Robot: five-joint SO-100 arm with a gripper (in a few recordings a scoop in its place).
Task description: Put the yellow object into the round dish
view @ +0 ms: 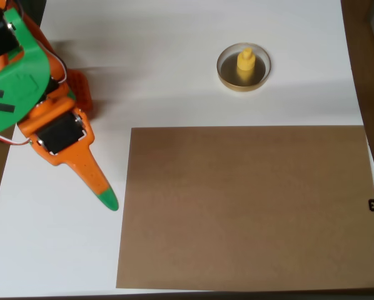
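Yellow object (246, 62): stood upright inside the round dish (223, 67) (knob up).
Tool (102, 190): at left, well apart from dish, holding nothing; fingers appeared together, opening not discernible.
Surface (174, 62): white, brown sheet (249, 206) alongside.

You see a large flat brown rectangular cardboard sheet (249, 206) lying on the smooth white bench (162, 62).

The overhead view looks straight down from high above the brown rectangular cardboard sheet (246, 206) (which lies lower right of centre), white tabletop (174, 62) surrounding it.
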